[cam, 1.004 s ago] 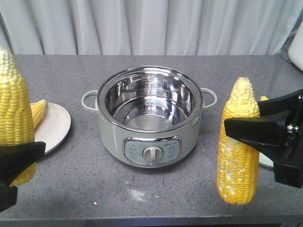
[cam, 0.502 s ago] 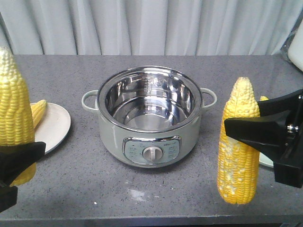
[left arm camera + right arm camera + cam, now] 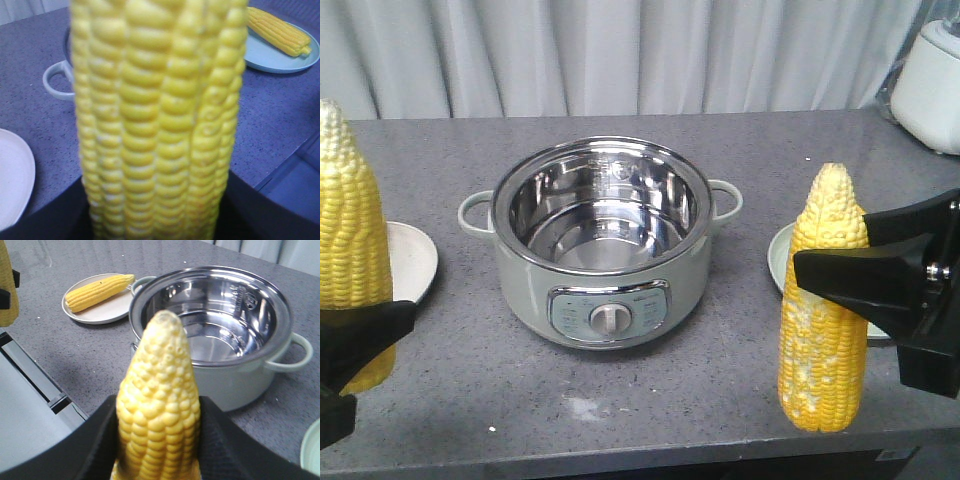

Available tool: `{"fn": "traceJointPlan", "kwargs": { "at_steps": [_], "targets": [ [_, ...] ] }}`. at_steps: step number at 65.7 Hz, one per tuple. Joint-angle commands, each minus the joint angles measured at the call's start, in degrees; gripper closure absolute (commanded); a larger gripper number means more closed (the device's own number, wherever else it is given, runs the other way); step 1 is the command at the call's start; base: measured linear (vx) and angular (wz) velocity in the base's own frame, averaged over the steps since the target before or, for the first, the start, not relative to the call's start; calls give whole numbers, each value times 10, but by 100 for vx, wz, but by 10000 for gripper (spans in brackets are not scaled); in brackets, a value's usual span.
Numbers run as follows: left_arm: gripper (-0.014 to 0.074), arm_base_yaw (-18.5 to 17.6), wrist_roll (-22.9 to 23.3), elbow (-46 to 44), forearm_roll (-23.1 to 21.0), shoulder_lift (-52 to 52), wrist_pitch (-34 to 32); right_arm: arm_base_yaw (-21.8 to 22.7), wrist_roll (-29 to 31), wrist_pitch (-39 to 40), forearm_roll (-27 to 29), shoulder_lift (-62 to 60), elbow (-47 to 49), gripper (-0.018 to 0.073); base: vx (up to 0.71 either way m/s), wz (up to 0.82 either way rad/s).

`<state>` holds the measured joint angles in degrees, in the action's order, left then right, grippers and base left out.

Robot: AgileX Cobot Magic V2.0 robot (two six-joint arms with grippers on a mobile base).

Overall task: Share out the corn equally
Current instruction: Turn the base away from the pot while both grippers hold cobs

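I hold two corn cobs upright, one in each gripper. In the front view my left gripper (image 3: 355,335) is shut on the left corn (image 3: 350,230) at the frame's left edge. My right gripper (image 3: 820,275) is shut on the right corn (image 3: 825,310), tip up. The left wrist view is filled by its held corn (image 3: 160,125) between the black jaws of the left gripper (image 3: 157,210). The right gripper (image 3: 159,440) clamps its cob (image 3: 160,400). A third cob (image 3: 100,290) lies on the white plate (image 3: 102,314). Another cob (image 3: 277,31) lies on the pale green plate (image 3: 262,57).
A pale green electric pot (image 3: 600,290) with a bare steel bowl stands mid-table between the white plate (image 3: 412,262) and the green plate (image 3: 782,255). A white appliance (image 3: 932,85) sits at the back right. Grey curtains hang behind. The table's front edge runs along the bottom of the front view.
The front view has shifted: pot and plates now sit further left, and the white appliance has come into view. Both grippers still hold their cobs at the same spots in the frame.
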<state>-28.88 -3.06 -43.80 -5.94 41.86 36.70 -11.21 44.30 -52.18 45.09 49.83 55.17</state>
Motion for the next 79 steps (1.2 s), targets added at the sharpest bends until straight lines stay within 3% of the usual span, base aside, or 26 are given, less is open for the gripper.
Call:
{"fn": "traceJointPlan", "kwargs": {
  "at_steps": [1,79],
  "targets": [
    [311,-2,0,-15,-4,-2,-40,1,5,26,22,-6,14,332,-2,-23],
    [311,-2,0,-15,-4,-2,-40,1,5,26,22,-6,14,332,-1,-38]
  ]
}}
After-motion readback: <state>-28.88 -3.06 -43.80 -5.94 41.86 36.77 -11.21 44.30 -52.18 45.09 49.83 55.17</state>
